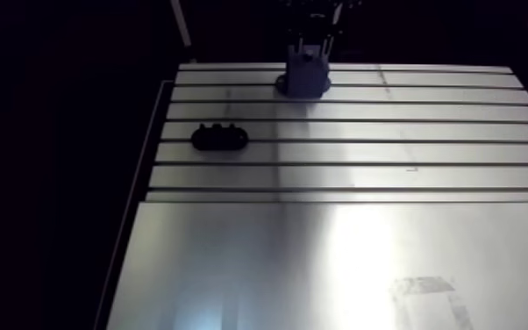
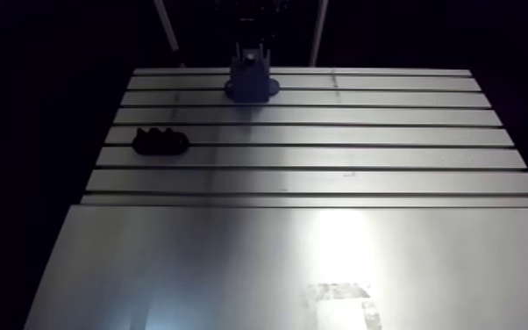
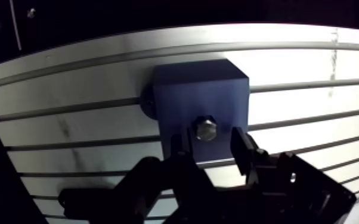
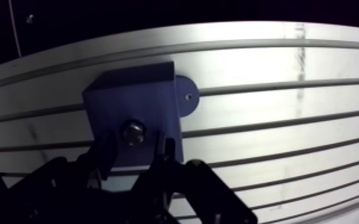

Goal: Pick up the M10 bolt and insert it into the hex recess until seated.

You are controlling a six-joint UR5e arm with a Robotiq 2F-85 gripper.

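Bench [image 1: 364, 254]: slotted aluminium top, with grooves across the far half and a plain plate across the near half.
Blue fixture block [image 3: 200, 89]: stands on the far grooved rows of the bench. A rounded foot tab [image 4: 186, 96] with a small screw lies flat on the surface beside it.
M10 bolt [image 3: 206, 128]: its bright head sits in the hex recess on the block's upper face, near the middle. How deep it sits cannot be told.
Pincer [image 3: 212, 134]: hangs over the block (wrist view). Its two dark fingers [image 3: 240, 143] are spread, one on each side of the bolt head, with a narrow gap showing on both sides. It has hold of nothing.
Black oblong holder [image 1: 219, 137]: has three low bumps on top. It lies on a middle grooved row, well apart from the block and nearer the bench's left edge in the arm view.
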